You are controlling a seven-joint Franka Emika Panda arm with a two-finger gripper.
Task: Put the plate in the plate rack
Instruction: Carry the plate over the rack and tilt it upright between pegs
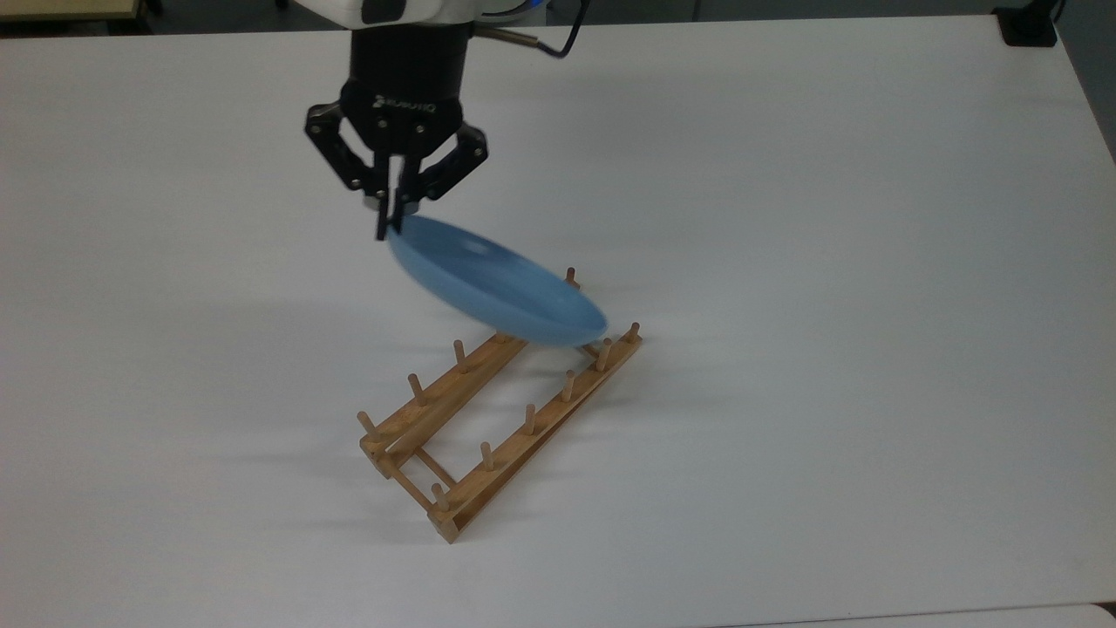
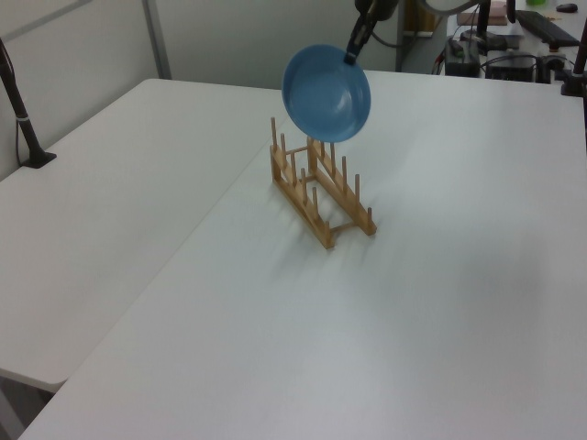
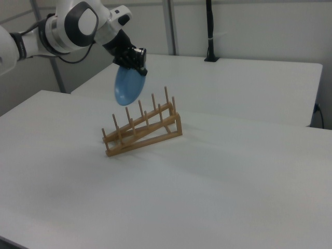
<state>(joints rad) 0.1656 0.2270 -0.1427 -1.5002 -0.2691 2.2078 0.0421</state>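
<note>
White table (image 1: 828, 262), black post (image 3: 210, 31)

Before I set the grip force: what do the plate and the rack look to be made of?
The plate, held by its rim in the gripper, is light blue and glossy, with a soft highlight; glazed ceramic or hard plastic, it cannot be told which. The plate rack looks like light-brown wood: matt rails and round dowel-like pegs, probably unpainted.

Plate (image 1: 497, 283): light-blue, glossy, held tilted on edge in the air above rack's far end | plate rack (image 1: 488, 419): wooden, pegged, lying flat.
</note>
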